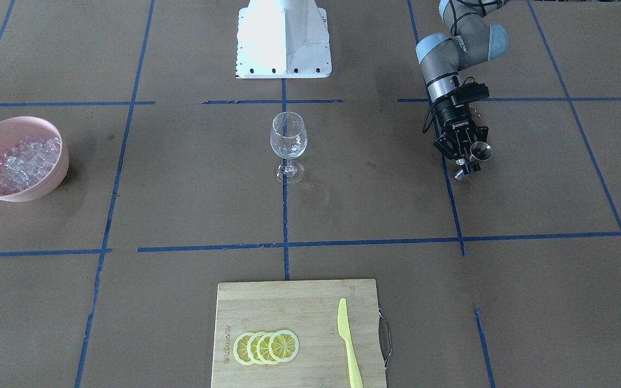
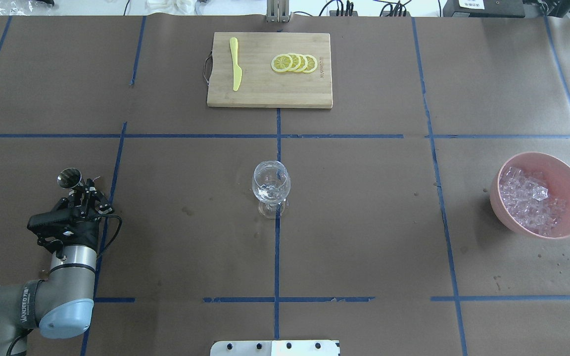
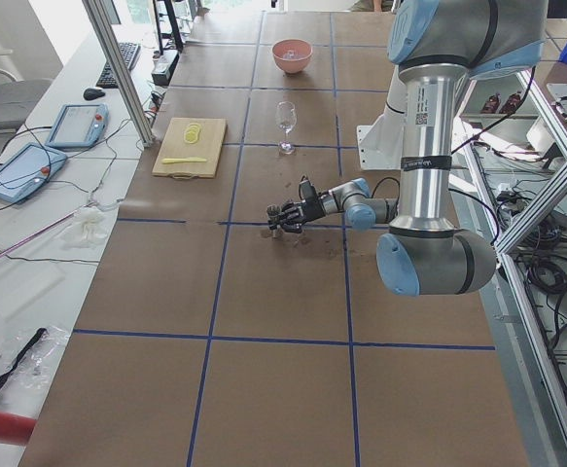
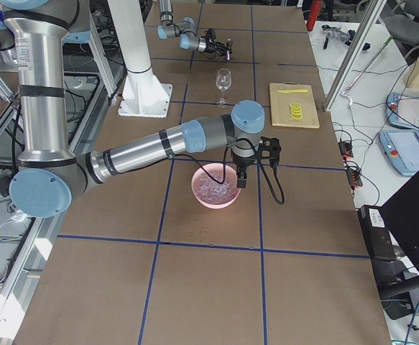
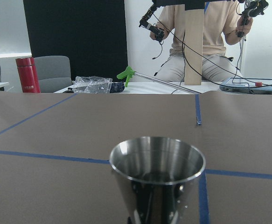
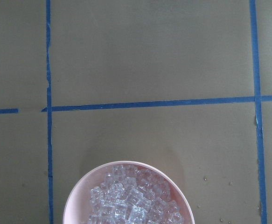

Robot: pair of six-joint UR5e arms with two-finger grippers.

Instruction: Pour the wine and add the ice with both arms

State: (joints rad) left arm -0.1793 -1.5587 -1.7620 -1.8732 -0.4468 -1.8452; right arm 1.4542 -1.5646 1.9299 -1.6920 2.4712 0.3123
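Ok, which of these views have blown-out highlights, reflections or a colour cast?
Front-facing view: the white pedestal is blown out, its surface detail lost. Left wrist view: the metal cup mirrors its surroundings, against a bright wall. Right wrist view: the table paper looks olive-green, though brown in the overhead view; the ice stays sharp.

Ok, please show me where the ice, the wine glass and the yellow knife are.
ice (image 2: 527,200), overhead exterior view, middle of the heap.
wine glass (image 2: 270,180), overhead exterior view, its bowl.
yellow knife (image 2: 235,64), overhead exterior view, its middle.
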